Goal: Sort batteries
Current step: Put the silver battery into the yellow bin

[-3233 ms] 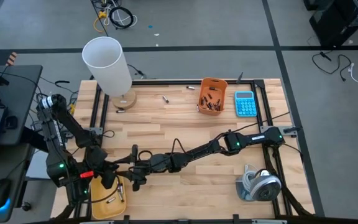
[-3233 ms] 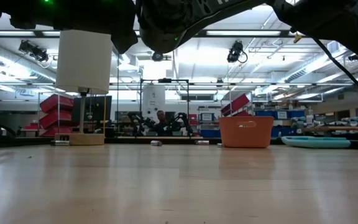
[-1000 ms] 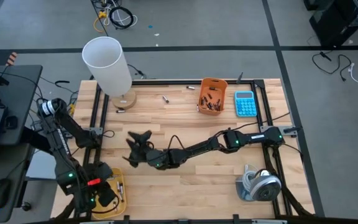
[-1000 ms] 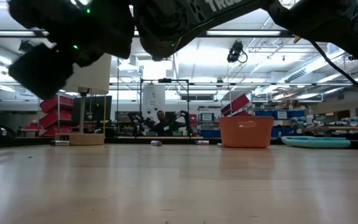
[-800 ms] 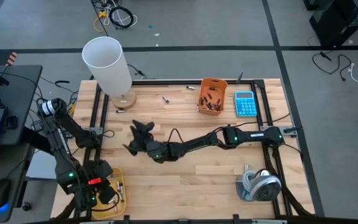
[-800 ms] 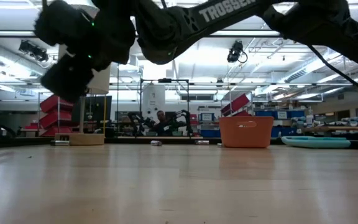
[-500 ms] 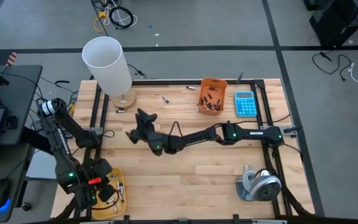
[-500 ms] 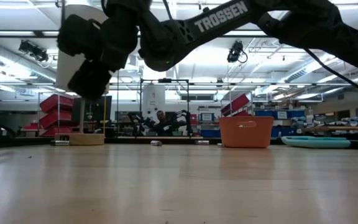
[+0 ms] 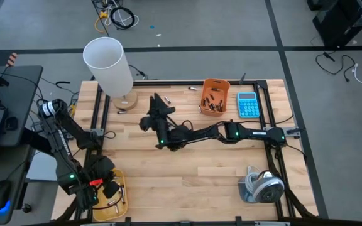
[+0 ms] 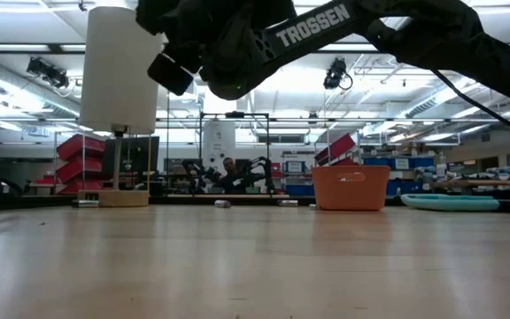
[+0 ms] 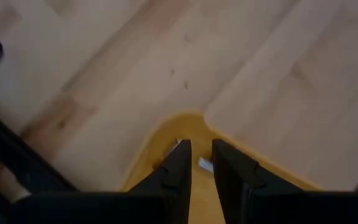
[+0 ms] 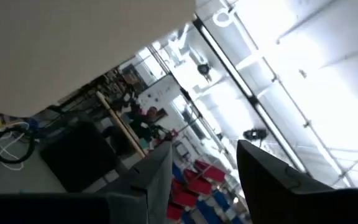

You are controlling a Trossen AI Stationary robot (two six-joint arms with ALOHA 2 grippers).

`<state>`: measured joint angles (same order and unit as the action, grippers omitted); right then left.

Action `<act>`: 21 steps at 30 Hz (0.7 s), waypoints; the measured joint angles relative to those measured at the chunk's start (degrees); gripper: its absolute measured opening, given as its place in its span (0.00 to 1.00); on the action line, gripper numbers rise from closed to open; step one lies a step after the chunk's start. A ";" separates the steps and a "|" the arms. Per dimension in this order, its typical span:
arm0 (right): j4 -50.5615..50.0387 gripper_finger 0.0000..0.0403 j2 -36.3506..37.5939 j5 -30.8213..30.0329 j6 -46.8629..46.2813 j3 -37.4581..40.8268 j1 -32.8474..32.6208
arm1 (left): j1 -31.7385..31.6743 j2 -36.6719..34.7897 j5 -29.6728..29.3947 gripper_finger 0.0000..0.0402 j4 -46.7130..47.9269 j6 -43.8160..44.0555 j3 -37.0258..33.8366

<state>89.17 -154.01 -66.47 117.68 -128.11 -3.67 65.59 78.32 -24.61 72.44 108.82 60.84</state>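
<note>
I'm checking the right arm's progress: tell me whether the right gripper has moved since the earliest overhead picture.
Yes. The right gripper has swung from near the yellow tray at the table's front left toward the far edge, and now sits between the lamp base and the orange bin.

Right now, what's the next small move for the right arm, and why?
Probably lower the right gripper toward the loose battery beside it at the table's far side. The gripper is open, raised above the wood, holding nothing. The left gripper waits over the yellow tray.
</note>
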 joint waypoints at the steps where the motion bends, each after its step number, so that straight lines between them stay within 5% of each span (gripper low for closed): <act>1: 0.21 0.41 0.15 -0.15 -0.49 0.02 0.01 | -0.02 0.00 -1.03 0.17 0.67 0.02 0.00; 6: -0.05 0.40 0.28 1.26 -5.67 0.04 -0.85 | -0.78 -0.02 -4.19 0.17 3.69 0.02 0.00; 14: 0.35 0.40 2.12 5.26 2.70 0.17 -1.65 | -2.21 -0.02 -4.48 0.17 4.64 -0.71 0.00; 21: 0.08 0.40 7.89 8.00 5.43 0.13 3.81 | -2.70 0.00 -7.51 0.17 8.04 -1.89 0.00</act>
<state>89.25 -146.12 -58.48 123.12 -127.98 0.14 62.89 78.32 -32.12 80.48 106.93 60.84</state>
